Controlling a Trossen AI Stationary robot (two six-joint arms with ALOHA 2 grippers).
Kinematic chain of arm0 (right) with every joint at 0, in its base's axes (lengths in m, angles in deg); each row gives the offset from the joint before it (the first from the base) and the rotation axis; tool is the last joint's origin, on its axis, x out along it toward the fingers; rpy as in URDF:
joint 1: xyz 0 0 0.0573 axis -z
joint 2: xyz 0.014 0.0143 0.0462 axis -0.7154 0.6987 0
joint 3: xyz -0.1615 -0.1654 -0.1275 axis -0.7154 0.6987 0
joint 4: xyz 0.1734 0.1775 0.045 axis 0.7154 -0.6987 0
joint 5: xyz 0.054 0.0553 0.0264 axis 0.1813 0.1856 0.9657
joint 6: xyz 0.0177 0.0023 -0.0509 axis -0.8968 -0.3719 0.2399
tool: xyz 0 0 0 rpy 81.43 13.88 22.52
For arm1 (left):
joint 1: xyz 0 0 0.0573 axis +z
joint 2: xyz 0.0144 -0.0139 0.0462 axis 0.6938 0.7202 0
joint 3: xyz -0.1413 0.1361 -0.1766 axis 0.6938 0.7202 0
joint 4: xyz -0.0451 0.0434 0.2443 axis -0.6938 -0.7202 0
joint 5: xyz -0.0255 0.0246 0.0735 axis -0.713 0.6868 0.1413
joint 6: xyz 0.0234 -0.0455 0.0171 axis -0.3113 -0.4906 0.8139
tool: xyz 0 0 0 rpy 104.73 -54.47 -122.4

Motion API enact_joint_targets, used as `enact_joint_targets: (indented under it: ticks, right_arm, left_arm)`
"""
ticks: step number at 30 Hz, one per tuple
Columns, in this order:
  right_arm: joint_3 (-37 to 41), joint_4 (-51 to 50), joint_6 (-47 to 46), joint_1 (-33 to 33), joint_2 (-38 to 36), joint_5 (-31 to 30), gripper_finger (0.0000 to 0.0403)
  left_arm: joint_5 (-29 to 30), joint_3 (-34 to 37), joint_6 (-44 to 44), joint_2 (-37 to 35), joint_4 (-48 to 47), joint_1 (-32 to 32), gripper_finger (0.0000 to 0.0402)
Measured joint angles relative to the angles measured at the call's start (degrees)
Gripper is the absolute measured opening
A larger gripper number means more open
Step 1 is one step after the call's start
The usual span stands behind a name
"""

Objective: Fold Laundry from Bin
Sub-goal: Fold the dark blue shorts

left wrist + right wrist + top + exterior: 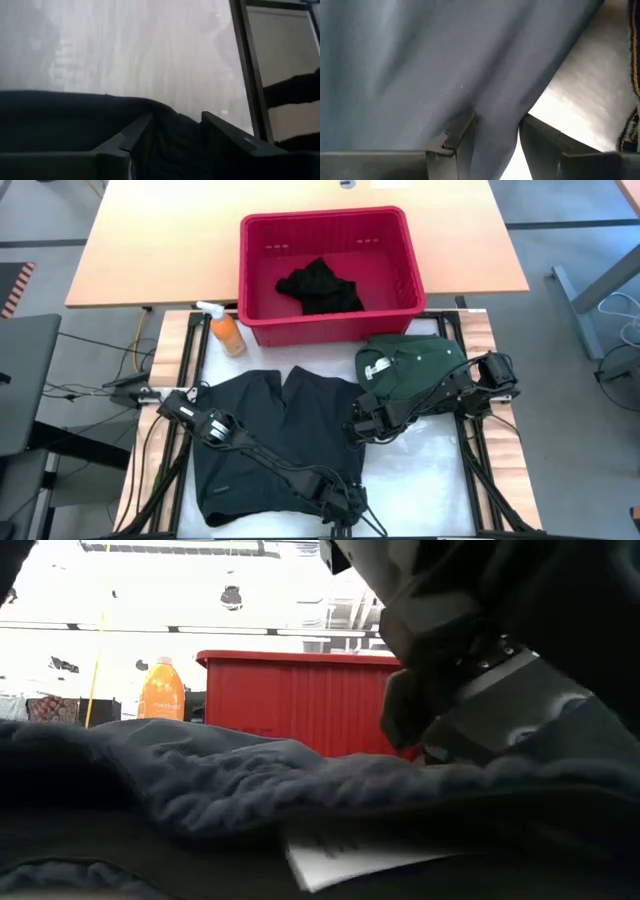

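On tabletop at 6 o'clock: charcoal garment [270, 435] spread flat, both tools at its edges.
Left tool [343, 502] at garment's 5 o'clock hem, fingers [131, 135] parted with cloth between; right tool [362, 425] at its 3 o'clock edge, fingers [461, 134] parted astride a fold. Firm grip: cannot tell for either. Green garment [408, 360] at 3 o'clock; bin [330, 230] at 12 o'clock, black laundry [320, 285] inside.

L claw [343, 502] low at near table edge, R claw [362, 427] mid-table, both w/ fingers parted.
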Motion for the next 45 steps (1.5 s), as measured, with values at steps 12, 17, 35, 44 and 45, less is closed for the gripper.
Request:
enact_joint_targets:
  ticks: [12, 17, 35, 44, 45]
  right_arm:
    - [0.0, 0.5, 3.7, -0.1, 0.0, -0.4, 0.0044]
    - [0.0, 2.5, 5.6, -0.1, -0.2, -0.4, 0.0021]
    - [0.1, 11.4, 12.5, 5.7, -20.6, -8.7, 0.0019]
    - [0.0, 2.8, 18.0, 5.5, -33.2, -9.6, 0.0019]
    - [0.0, 1.7, 18.0, 4.9, -34.2, -9.9, 0.0019]
  left_arm:
    - [1.2, 0.7, -5.1, -0.9, -3.1, -0.7, 0.0003]
    - [8.2, 1.2, -3.2, -5.6, -11.5, -2.7, 0.0001]
    - [30.1, 1.0, -14.3, -24.6, -35.2, -6.7, 0.0]
    - [30.9, 1.0, -10.4, -25.8, -8.1, -8.3, 0.0]
    - [31.7, 1.0, -11.0, -25.8, -7.5, -8.6, 0.0]
